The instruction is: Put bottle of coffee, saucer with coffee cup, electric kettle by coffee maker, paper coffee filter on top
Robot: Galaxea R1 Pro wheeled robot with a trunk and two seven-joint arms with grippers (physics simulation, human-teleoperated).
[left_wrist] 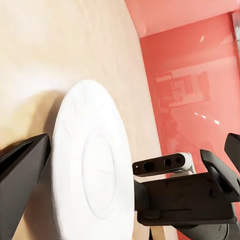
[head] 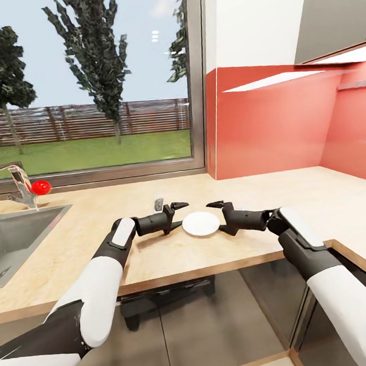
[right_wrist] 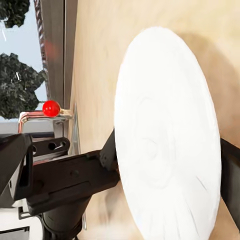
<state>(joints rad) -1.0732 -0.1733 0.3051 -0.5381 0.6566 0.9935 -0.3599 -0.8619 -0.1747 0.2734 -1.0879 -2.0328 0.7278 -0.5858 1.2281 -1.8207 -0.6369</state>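
**Two grippers flank a saucer on the kitchen countertop**

Two black grippers reach in from opposite sides toward the saucer (head: 201, 224), a plain round white plate lying flat on the kitchen countertop (head: 156, 256), near its front edge. The left gripper (head: 177, 216) sits just beside the saucer's left rim, its jaws spread apart; in the left wrist view one dark fingertip (left_wrist: 22, 167) shows at the plate's edge, with the saucer (left_wrist: 92, 175) broad and bare between the fingers. The right gripper (head: 221, 216) comes in from the right, its jaws also apart, one finger raised above the rim and one lower, by the plate's right edge. Whether either gripper actually touches the saucer cannot be told. In the right wrist view the saucer (right_wrist: 167, 140) stands large in front, and the left gripper (right_wrist: 55, 180) lies just beyond it.

Behind the left gripper a small grey-white object (head: 159, 202) stands on the worktop; it is too small to identify. At the far left a steel sink (head: 12, 246) is set into the countertop, with a chrome tap (head: 15, 182) bearing a red knob (head: 41, 187). A wide window (head: 87, 86) behind shows trees, grass and a wooden fence. To the right, a red glass splashback (head: 272, 126) runs along the wall and round the corner.
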